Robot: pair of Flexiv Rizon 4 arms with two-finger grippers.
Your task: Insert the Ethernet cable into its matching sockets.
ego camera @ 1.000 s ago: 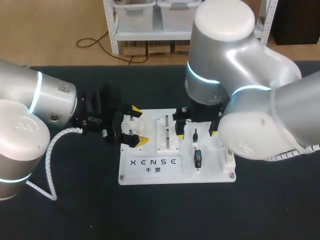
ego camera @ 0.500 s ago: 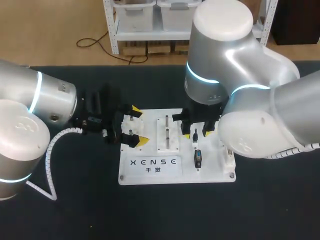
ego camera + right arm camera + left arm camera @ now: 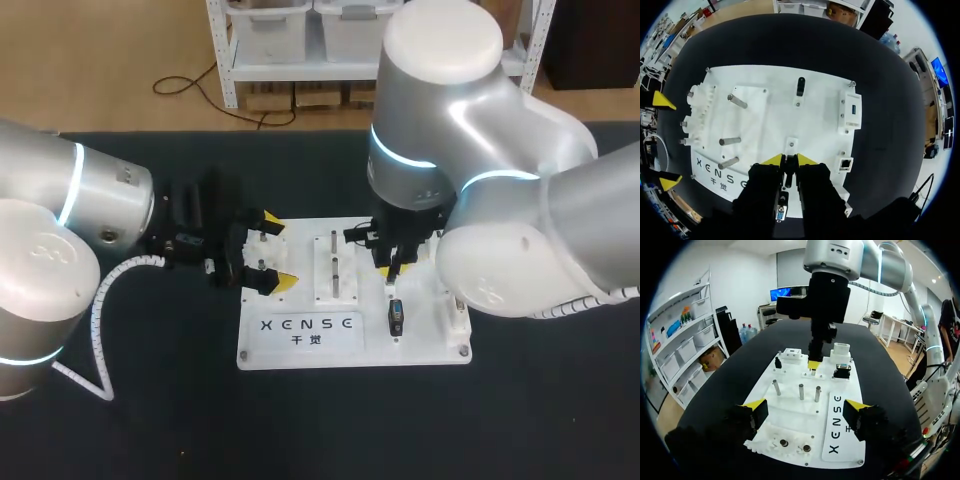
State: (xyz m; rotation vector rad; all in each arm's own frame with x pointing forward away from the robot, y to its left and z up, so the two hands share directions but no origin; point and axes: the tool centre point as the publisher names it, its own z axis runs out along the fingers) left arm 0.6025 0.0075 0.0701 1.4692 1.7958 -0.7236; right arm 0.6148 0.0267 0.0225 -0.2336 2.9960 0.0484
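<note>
Our right gripper's (image 3: 788,160) fingers (image 3: 771,160) are pinched in tight on the black Ethernet cable plug (image 3: 788,177). One yellow tip presses each side of it, and the plug stands upright on the white board (image 3: 770,120). We see the Ethernet socket (image 3: 845,163) just beside this gripper at the board's edge. It sits apart from the plug, with nothing in it. A white USB socket block (image 3: 852,111) sits farther ahead along that same edge. A second black plug (image 3: 800,86) stands well ahead of the fingers.

Reading the head view as a dial centred on the held plug, a black multi-pin connector (image 3: 396,318) lies just beside it at 6 o'clock. The white block of metal pegs (image 3: 333,265) is near at 9 o'clock. The right arm (image 3: 480,180) rises over the plug and fills the dial from 12 to 4 o'clock.

Our left gripper's (image 3: 276,251) fingers (image 3: 756,407) are spread wide and grip nothing. They straddle the white gear block (image 3: 262,250) at the board's edge, farther out at 9 o'clock past the pegs. One yellow tip stands on each side of the block, and we cannot tell whether either touches it. The left arm (image 3: 60,230) comes in low from 9 o'clock, over the dark table (image 3: 150,400). The board lies flat on the table.
</note>
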